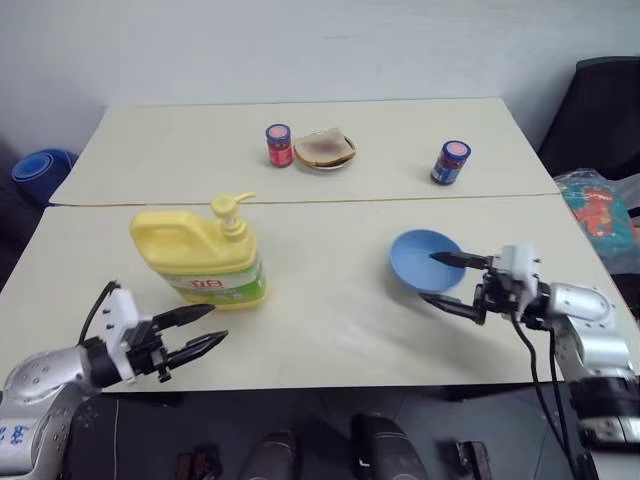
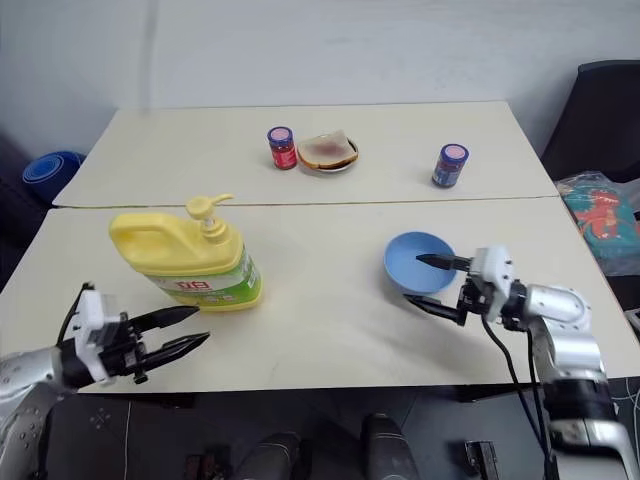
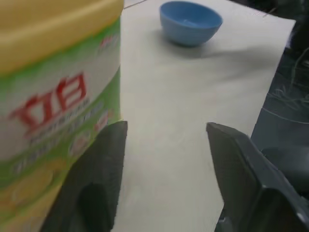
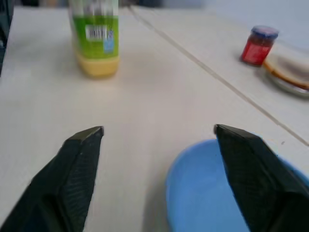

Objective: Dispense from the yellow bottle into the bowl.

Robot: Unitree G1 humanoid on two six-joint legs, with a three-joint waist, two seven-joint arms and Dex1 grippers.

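The yellow bottle [image 1: 203,259], a squat jug with a pump top and a green-and-white label, stands upright on the near table, left of centre. My left gripper [image 1: 208,328] is open just in front of the jug's base, fingers pointing past it to the right without touching. The light-blue bowl [image 1: 422,260] rests right of centre. My right gripper [image 1: 435,279] is open at the bowl's right rim, one finger over the bowl and the other at its near side. In the left wrist view the bottle label [image 3: 53,121] is close beside one finger [image 3: 99,188].
On the far table stand a red jar [image 1: 279,145], a small plate with toast [image 1: 324,149] and a blue jar [image 1: 451,162]. A seam [image 1: 300,201] joins the two tables. A dark chair [image 1: 600,110] and a colourful bag [image 1: 600,215] are at the right.
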